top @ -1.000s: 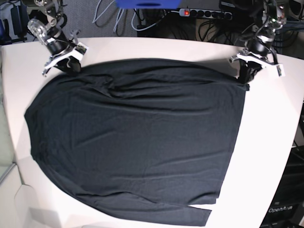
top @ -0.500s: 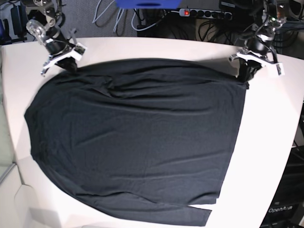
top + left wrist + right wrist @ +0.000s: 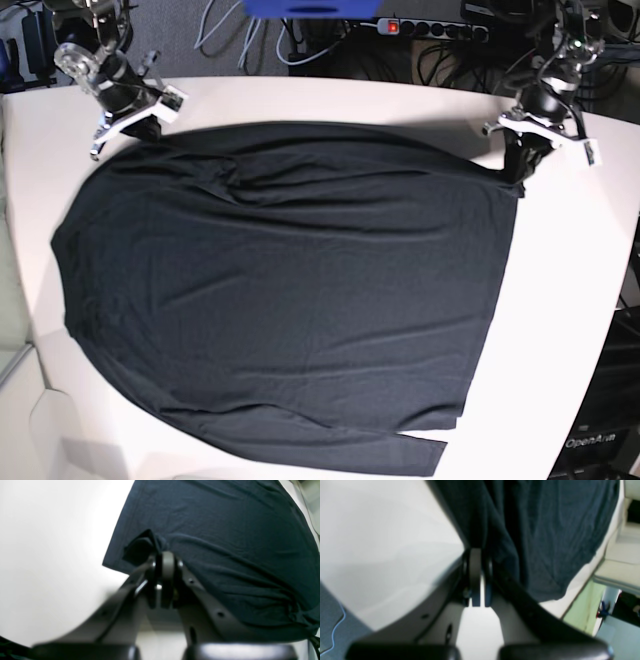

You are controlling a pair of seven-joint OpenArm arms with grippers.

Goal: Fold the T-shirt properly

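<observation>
Black T-shirt (image 3: 290,290) lies flat; left gripper (image 3: 163,555) and right gripper (image 3: 476,551) each pinch a far-edge corner.

A robotics lab or test bench: white worktable (image 3: 560,300), tangled cables (image 3: 230,30) and a power strip (image 3: 430,28) with a lit red switch behind it, dark equipment rack (image 3: 610,420) alongside.

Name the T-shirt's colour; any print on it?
Plain black T-shirt, no print; base view shows it best.
</observation>
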